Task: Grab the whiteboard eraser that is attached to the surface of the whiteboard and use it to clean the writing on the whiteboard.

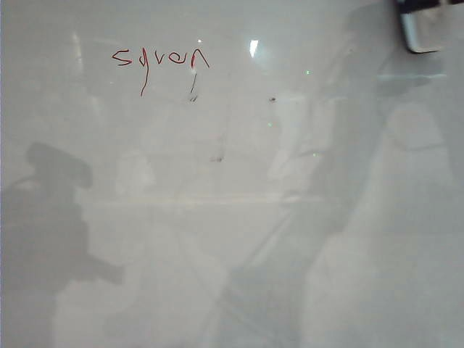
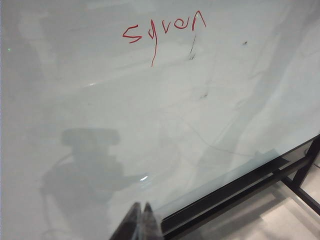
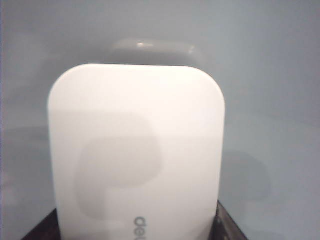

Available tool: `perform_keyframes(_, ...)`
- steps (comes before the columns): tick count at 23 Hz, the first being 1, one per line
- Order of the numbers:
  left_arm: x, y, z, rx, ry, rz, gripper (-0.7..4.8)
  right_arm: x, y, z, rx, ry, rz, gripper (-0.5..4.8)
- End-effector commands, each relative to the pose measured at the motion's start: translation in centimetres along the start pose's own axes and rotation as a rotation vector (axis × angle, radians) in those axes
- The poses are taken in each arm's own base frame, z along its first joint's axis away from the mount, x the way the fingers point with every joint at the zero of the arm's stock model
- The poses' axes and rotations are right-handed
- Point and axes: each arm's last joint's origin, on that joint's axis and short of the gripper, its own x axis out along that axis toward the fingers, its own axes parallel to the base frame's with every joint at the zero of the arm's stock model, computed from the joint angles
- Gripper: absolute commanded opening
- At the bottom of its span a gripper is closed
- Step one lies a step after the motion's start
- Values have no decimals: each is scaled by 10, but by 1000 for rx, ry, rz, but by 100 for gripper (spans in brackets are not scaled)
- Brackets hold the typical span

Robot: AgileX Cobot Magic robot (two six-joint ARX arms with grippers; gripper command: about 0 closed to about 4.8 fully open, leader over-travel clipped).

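Observation:
The whiteboard eraser, a white rounded block, fills the right wrist view and is held in my right gripper. My right gripper has a dark finger against each of its two sides, with no gap showing. In the exterior view the eraser and that gripper sit at the far right corner of the whiteboard. The red writing is at the far left, well apart from the eraser. My left gripper is shut and empty near the board's edge, with the writing far ahead of it.
Short black scuff marks lie just below the writing, another nearer the middle, and a dark speck to the right. The board's black frame edge runs close to the left gripper, with floor beyond it.

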Motion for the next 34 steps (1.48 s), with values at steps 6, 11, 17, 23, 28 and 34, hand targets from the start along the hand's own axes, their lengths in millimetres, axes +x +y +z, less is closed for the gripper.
perform_keyframes(6,-1,0,2,9,-14,-2,-2,-30,104,54,-374,-62,121,148)
perform_keyframes(11,-1,0,2,9,-12,0,-2,-33,188,61,-603,-141,163,148)
perform_keyframes(17,-1,-1,2,8,-14,-21,-2,4,237,47,-663,-53,141,149)
perform_keyframes(23,-1,-1,2,7,-12,-21,-2,22,255,30,-662,-93,206,148)
perform_keyframes(28,-1,-1,2,7,-12,-24,-2,32,265,15,-673,-101,256,148)
perform_keyframes(34,-1,-1,2,7,-12,-24,-2,41,278,-5,-687,-87,282,148)
